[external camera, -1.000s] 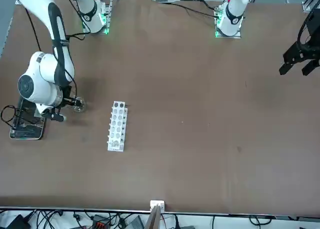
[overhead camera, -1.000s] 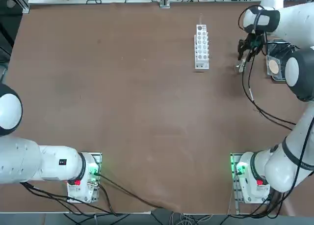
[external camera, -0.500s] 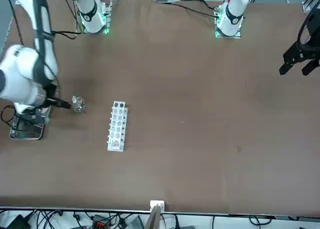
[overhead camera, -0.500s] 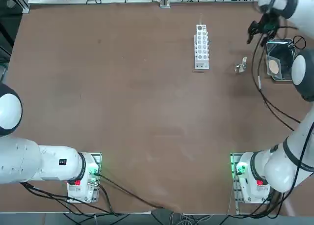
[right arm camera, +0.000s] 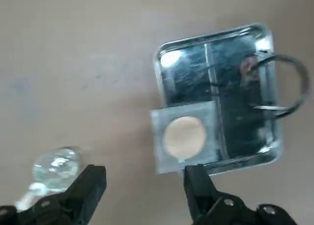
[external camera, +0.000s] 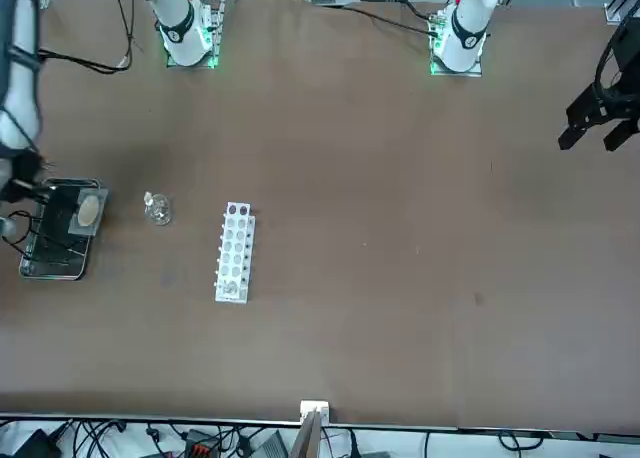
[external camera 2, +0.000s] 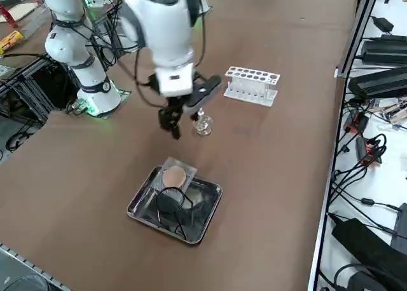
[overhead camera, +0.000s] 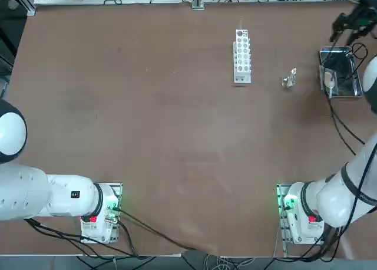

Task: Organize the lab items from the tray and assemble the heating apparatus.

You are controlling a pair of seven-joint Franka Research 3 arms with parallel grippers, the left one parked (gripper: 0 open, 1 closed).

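Glass burner (overhead camera: 288, 79) stands alone on the brown table (overhead camera: 147, 134), right of centre in the upper part of the top view, between the white many-holed rack (overhead camera: 241, 55) and the metal tray (overhead camera: 354, 93). It is near the rack and near the tray but touches neither. In the front view the burner (external camera: 157, 209) sits left of the rack (external camera: 234, 251), with the tray (external camera: 40, 270) further left near the frame's edge.

Inside the tray, the square mesh with a tan round centre (right arm camera: 184, 136) lies tilted over one rim, partly hanging outside it. The dark wire stand (right arm camera: 279, 85) lies on its side in the tray, its ring reaching past the opposite rim. A slim clear rod (right arm camera: 212, 72) lies along the tray floor. In the right side view the mesh (external camera 2: 173, 175) rests at the tray's far edge and the stand (external camera 2: 173, 205) lies across the shiny floor of the tray (external camera 2: 143, 212).

The right gripper (right arm camera: 142, 188) is raised off the table with its two fingers spread wide and nothing between them. In the wrist view the burner (right arm camera: 55, 166) appears just beside one finger and the mesh corner beside the other. In the right side view the gripper (external camera 2: 173, 122) hangs above the table between burner (external camera 2: 202, 125) and tray, pointing down. In the top view it (overhead camera: 349, 26) shows at the upper right corner.
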